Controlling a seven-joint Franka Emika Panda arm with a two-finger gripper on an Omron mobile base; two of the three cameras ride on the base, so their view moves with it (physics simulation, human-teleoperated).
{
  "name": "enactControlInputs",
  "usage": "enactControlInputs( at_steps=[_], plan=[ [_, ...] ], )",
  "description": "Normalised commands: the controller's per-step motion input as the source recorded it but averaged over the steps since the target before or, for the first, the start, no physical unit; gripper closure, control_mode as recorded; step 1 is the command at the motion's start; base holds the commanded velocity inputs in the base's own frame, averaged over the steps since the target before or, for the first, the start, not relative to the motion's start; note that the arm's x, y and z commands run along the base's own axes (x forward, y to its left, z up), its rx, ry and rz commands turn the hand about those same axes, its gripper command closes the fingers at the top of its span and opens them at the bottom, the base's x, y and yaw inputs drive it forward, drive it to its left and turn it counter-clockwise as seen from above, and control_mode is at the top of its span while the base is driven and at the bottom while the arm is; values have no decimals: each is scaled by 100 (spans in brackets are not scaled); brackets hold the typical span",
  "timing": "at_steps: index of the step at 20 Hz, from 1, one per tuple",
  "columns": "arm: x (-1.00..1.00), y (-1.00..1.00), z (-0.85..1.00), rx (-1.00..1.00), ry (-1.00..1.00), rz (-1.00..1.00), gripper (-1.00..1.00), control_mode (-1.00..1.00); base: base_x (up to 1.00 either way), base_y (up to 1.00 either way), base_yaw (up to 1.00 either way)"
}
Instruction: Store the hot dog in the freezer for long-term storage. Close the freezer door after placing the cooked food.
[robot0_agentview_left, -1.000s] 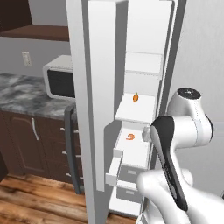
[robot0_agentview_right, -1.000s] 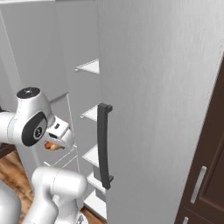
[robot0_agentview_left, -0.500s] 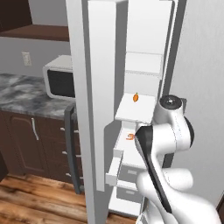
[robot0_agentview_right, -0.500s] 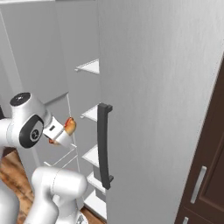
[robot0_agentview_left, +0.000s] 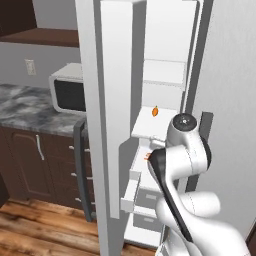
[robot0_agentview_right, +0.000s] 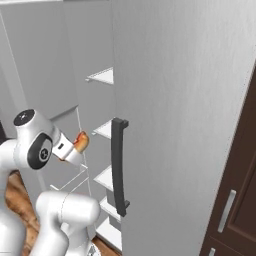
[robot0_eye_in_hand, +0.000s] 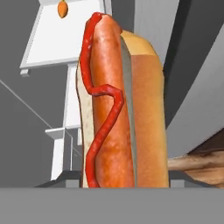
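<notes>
Standing behind the arm and scanning from the left, I see the marble worktop with the white microwave well off to the left of the fingers, then the freezer door swung open edge-on, its dark handle low on the outer side. Next comes the freezer itself, white shelves and half-drawn drawers open ahead of the fingers. A small orange carrot-like piece sits on the shelf above and beyond the fingers.

The fingers pinch the hot dog at one end; I cannot see the tips themselves, since the bun hides them, but the food rides out past the hand and nothing else bears it. In the hand view the hot dog lies with its long axis across the reach of the fingers, its free end pointing up, just under the shelf that carries the carrot-like piece.

Further right is the plain fridge door with its black handle, close beside the fingers on that side.

My judgement: the coming move is a push straight ahead across the bun's own axis, and the free end must clear the shelf edge above and the fridge door at the right.
</notes>
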Motion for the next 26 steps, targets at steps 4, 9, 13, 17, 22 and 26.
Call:
enactControlInputs(
  at_steps=[4, 9, 13, 17, 22, 26],
  plan=[
    [55, 0, -54, 0, -8, 0, 100, -100, 0, 0, 0],
    [70, -3, -35, 0, -1, 0, 100, -100, 0, 0, 0],
    [57, 0, -10, 0, -4, 0, 100, -100, 0, 0, 0],
    [62, 0, 0, 6, -2, 0, 100, -100, 0, 0, 0],
    [51, 0, -2, 11, -7, 0, 100, -100, 0, 0, 0],
    [44, 0, -20, 0, -6, 0, 100, -100, 0, 0, 0]
  ],
)
